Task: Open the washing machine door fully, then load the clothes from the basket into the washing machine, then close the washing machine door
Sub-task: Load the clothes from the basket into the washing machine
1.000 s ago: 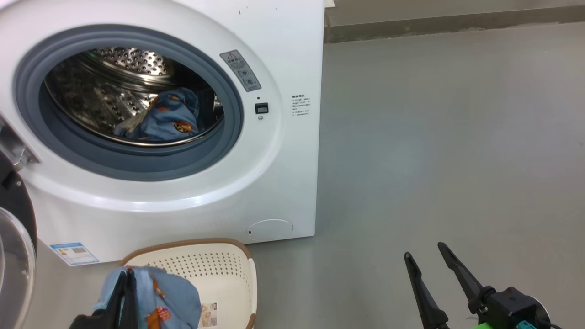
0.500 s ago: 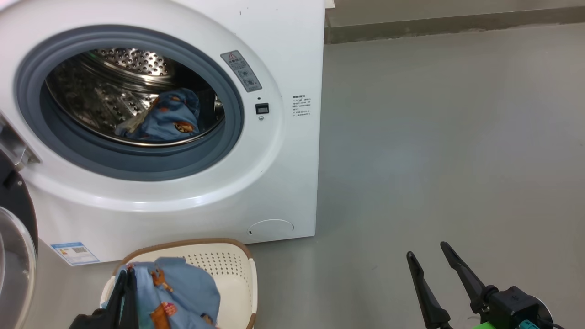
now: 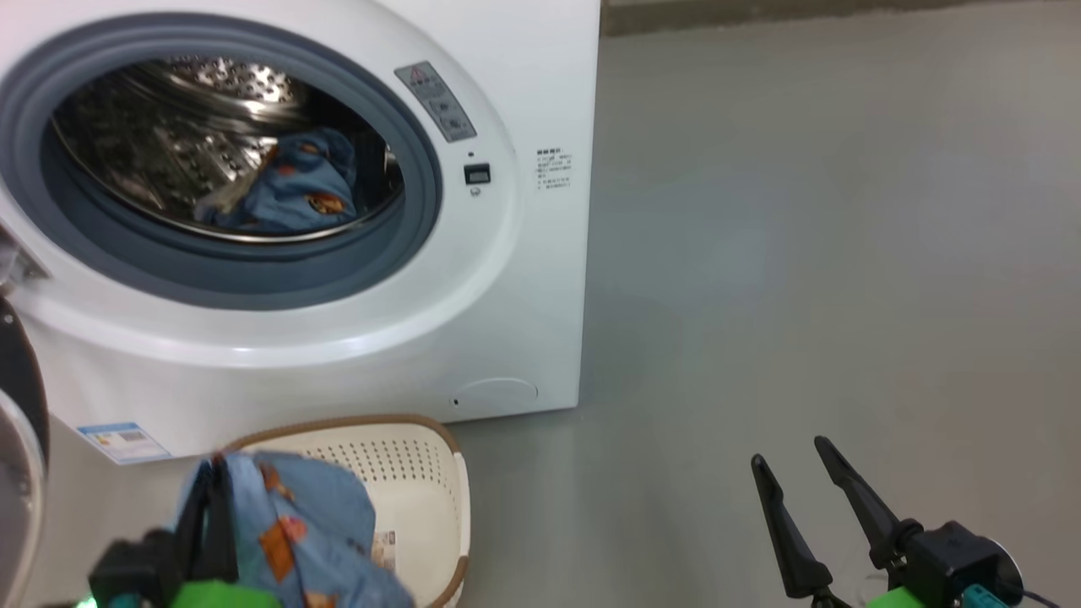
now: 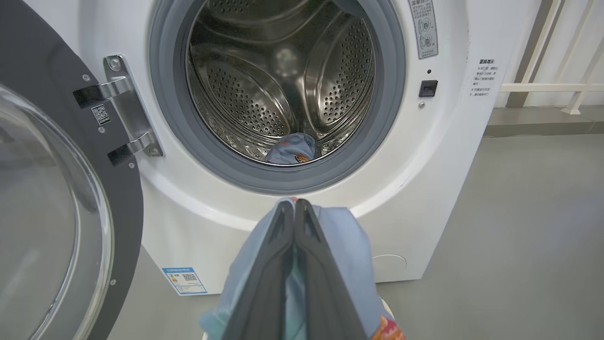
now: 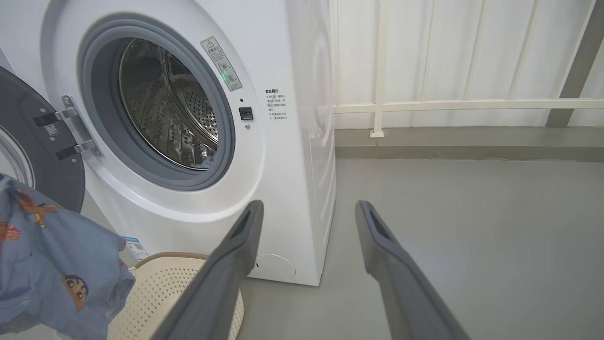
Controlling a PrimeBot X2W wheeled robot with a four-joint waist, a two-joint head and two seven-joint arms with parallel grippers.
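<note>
- One washing machine [image 3: 524,279] on the grey floor [image 3: 802,253], and its one washing machine door [image 4: 28,52] is swung wide open on the hinge side, black rim and clear bowl on show
- One basket [image 3: 422,481], sitting on the floor just before the machine's lower front edge
- Two light-blue printed pieces counted: the drum garment [image 3: 291,190] lies at the bottom of the steel drum [image 4: 245,94] near its front lip, and the held garment [image 3: 312,523] is up in the air over the basket's left half
- Left gripper [image 3: 213,485] is raised above the basket, fingers pressed together and pinching the held garment, cloth draped down both sides, tips aimed at the machine's front just below the opening
- Right gripper [image 3: 787,450] is held well up over bare floor, well right of the machine, fingers spread, nothing between them
- Hard to see: the door is cut off at the head view's left edge; the held garment is blurred there and covers the basket's near left part, so what lies under it I cannot tell; in the left wrist view the grey gasket [image 3: 253,283] hides most of the drum garment
</note>
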